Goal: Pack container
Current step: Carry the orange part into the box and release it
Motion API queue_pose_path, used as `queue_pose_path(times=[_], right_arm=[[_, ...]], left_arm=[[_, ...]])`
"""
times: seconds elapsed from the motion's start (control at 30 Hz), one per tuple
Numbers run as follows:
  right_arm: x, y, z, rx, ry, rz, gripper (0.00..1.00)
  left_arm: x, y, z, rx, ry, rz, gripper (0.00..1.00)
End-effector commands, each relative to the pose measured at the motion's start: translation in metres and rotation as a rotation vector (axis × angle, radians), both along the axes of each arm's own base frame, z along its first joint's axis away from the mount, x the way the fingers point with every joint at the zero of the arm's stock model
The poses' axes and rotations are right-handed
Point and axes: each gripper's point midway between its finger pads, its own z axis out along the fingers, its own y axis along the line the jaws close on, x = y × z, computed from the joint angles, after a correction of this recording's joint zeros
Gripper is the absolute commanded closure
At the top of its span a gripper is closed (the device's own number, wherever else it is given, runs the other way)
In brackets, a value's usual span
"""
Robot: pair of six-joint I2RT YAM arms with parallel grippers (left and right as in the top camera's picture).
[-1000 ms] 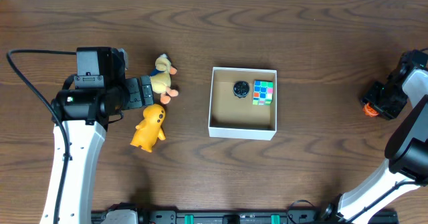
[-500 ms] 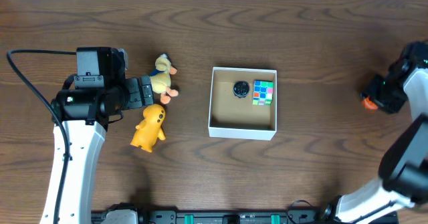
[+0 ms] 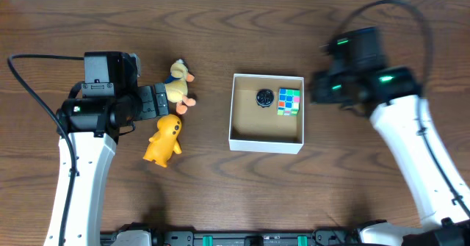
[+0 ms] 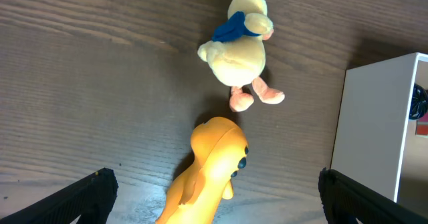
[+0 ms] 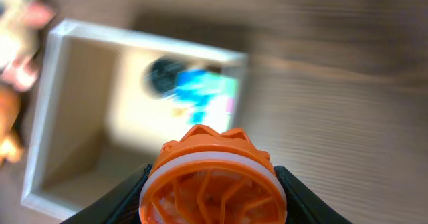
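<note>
White-walled, tan-floored container point(image 3: 266, 145); orange toy point(image 5: 210, 177) with white band; yellow figure point(image 3: 163, 139).

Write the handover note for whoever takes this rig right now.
Left gripper: open, empty, next to the duck plush.
Right gripper: shut on an orange toy, at the right side of the container.
Done: the colour cube and a dark round item lie in the container.
Left: put the orange toy in, then pack the duck plush and the yellow toy. Both are on the table, left of the container.
</note>
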Motion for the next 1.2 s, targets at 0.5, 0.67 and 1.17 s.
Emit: queue_pose_path(times=[0.5,0.67,1.17], right_arm=[[-0.028,0.061,-0.100,-0.219,0.237,0.215,0.99],[-0.022,0.052,-0.106,-0.279,0.223,0.195,0.99],[-0.029,0.050,-0.109,-0.284,0.251,0.201,0.76]], left_arm=[[-0.002,-0.002,-0.005,-0.003,0.020,-0.011,0.02],[-0.002,-0.002,-0.005,-0.003,0.020,-0.011,0.02],[-0.002,-0.002,-0.005,-0.003,0.020,-0.011,0.02]])
